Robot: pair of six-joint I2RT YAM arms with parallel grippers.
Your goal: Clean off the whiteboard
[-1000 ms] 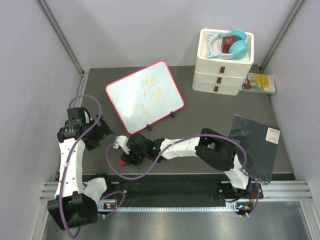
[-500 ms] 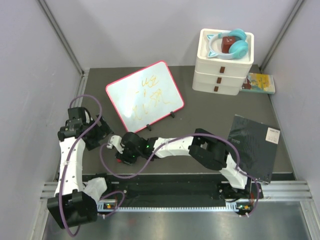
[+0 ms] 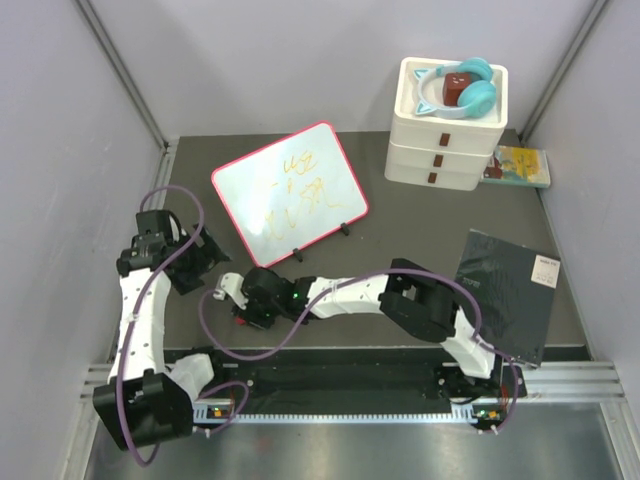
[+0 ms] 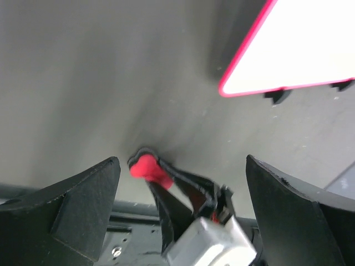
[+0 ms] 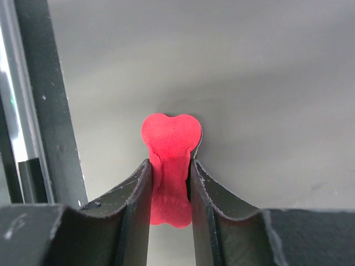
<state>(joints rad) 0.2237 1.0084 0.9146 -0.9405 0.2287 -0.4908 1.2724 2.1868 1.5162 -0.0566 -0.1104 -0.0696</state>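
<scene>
The whiteboard (image 3: 289, 193), white with a pink-red rim and yellow scribbles, stands tilted on small black feet at the back left; its corner (image 4: 299, 50) shows in the left wrist view. A red bone-shaped eraser (image 5: 171, 138) lies on the grey table near the front rail. My right gripper (image 5: 170, 166) is shut on its narrow waist, a finger pressed against each side. From above, the eraser (image 3: 243, 318) is mostly hidden under that gripper (image 3: 246, 310). My left gripper (image 4: 183, 188) hangs wide open just left of it, looking down at the eraser (image 4: 145, 168), and holds nothing.
A white drawer stack (image 3: 447, 140) with teal headphones (image 3: 458, 88) on top stands at the back right, a small book (image 3: 516, 165) beside it. A dark grey sheet (image 3: 510, 290) lies at the right. The black front rail (image 3: 350, 380) runs close in front of the eraser.
My right gripper slid a little to the left and its jaws closed onto the red eraser. The left arm shifted slightly, its gripper still wide open.
</scene>
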